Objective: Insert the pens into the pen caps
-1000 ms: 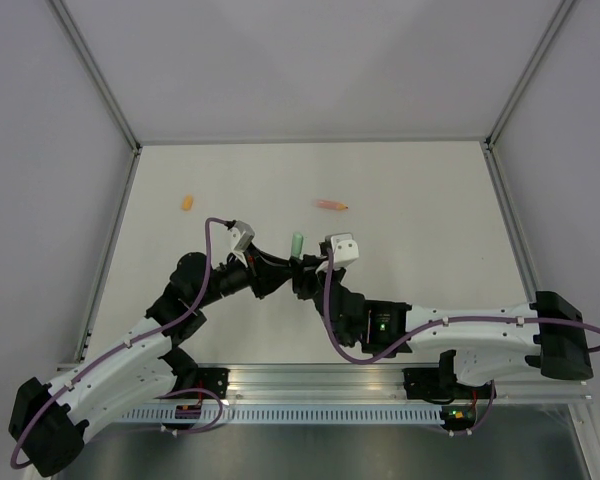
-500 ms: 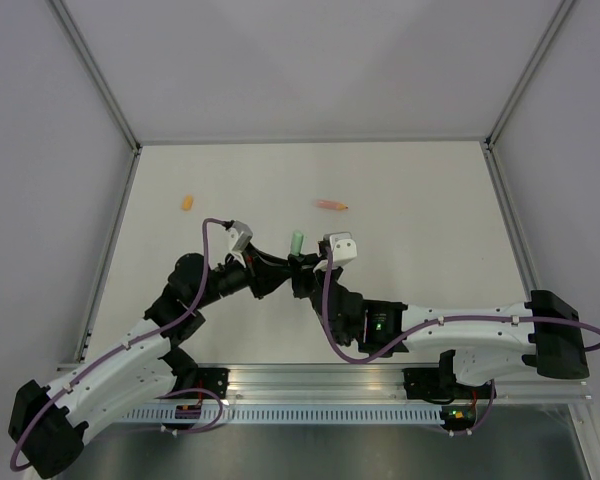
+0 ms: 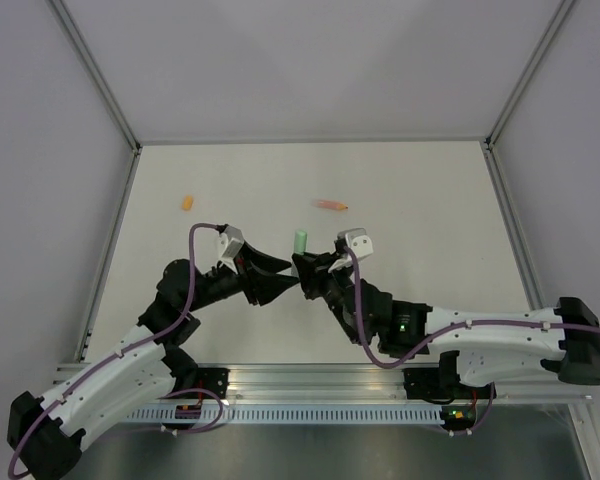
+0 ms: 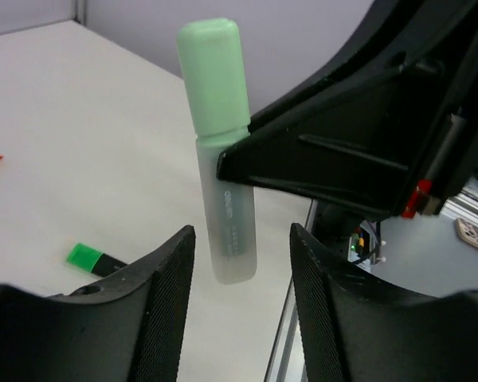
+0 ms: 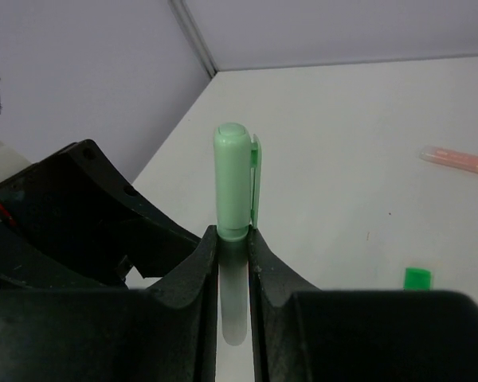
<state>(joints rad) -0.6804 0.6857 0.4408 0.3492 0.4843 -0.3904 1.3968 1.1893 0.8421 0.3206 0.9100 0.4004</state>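
Note:
My right gripper (image 5: pixel 233 232) is shut on the pale mint green pen (image 5: pixel 233 302) and holds it upright above the table. The mint green cap (image 5: pixel 232 179) sits on the pen's upper end. The pen also shows in the top view (image 3: pixel 301 241). My left gripper (image 4: pixel 241 231) is open, one jaw on each side of the pen's lower end (image 4: pixel 227 207), not touching it. The salmon orange pen (image 3: pixel 330 204) lies further back. The orange cap (image 3: pixel 187 201) lies at the far left. The black pen with bright green (image 4: pixel 92 257) lies on the table.
A bright green piece (image 5: pixel 417 278) lies on the table right of my right gripper; I cannot tell whether it is a cap or a pen's end. Metal frame posts (image 3: pixel 100 90) and grey walls enclose the white table (image 3: pixel 430 190). Both arms meet near the table's middle.
My left gripper has opened around the mint pen. My right gripper has shifted slightly right, with the capped pen in it.

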